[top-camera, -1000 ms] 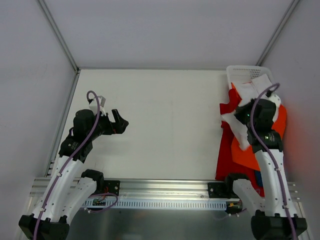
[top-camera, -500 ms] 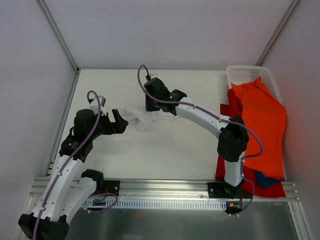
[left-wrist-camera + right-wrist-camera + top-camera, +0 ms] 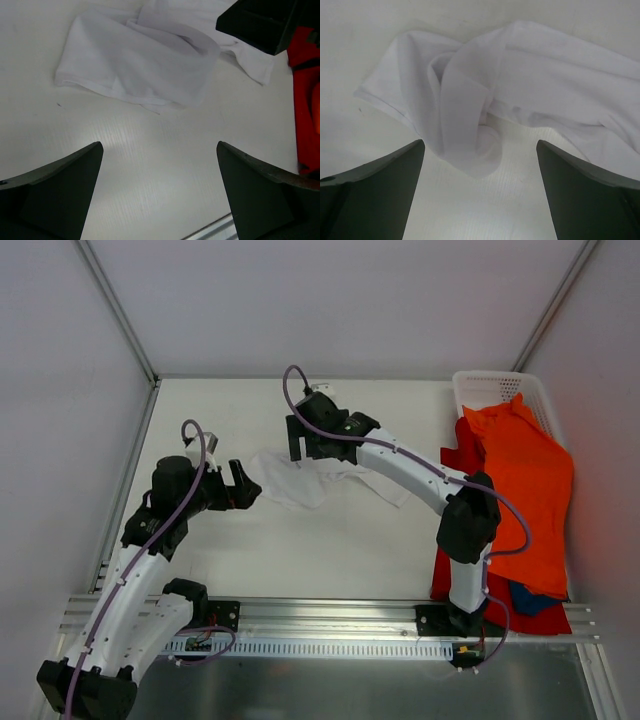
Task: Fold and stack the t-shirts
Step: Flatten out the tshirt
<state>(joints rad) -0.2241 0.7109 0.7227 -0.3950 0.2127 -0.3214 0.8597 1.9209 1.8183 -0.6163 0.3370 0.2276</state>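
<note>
While the left arm rises from its base at the near left edge, bends at the elbow and turns its wrist rightward, the left gripper [image 3: 243,490] hangs well above the tabletop [image 3: 330,550] with its fingers spread wide and nothing between them. The white t-shirt [image 3: 310,480] lies crumpled at mid-tabletop, its left hem just beside these fingers. In the left wrist view the shirt [image 3: 145,70] sits ahead of the gripper [image 3: 157,150], apart from both fingers.

The right arm reaches from its base at the near right in a long arc leftward across the tabletop, its wrist pointing down over the far edge of the white shirt. The right gripper [image 3: 300,445] is likewise spread and empty. In the right wrist view the bunched cloth [image 3: 520,85] lies ahead of the gap [image 3: 480,150]; whether a fingertip touches it cannot be told.

At the right edge, the orange t-shirt [image 3: 525,480] drapes from the white mesh basket [image 3: 495,390] over the red t-shirt [image 3: 450,540], well apart from both grippers.
</note>
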